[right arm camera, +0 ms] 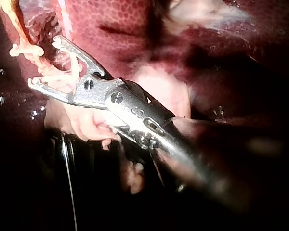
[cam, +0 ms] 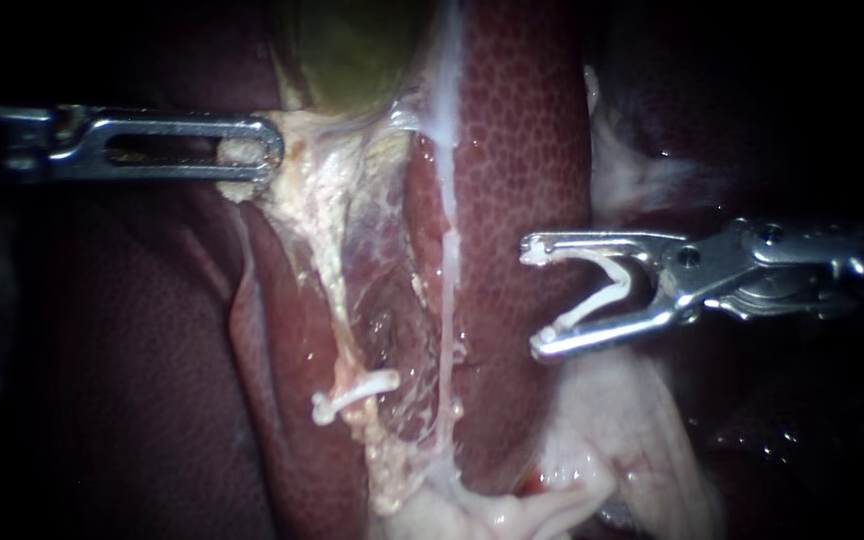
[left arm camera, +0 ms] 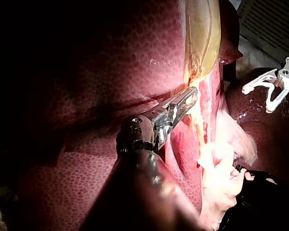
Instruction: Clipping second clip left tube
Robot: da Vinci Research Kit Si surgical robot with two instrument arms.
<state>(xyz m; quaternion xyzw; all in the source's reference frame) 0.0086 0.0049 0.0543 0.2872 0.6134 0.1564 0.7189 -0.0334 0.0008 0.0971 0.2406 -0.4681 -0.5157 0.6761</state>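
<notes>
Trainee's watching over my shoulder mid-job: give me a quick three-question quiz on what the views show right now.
1. True or false: the left tube already carries one clip.
2. What sits between the jaws of the right instrument? A) an open clip B) a suture needle C) nothing
3. What is the left instrument gripping?

Key: 1 true. 2 A, and the jaws stand wide apart around it. 3 pale tissue just below the gallbladder, with the jaws shut on it.
</notes>
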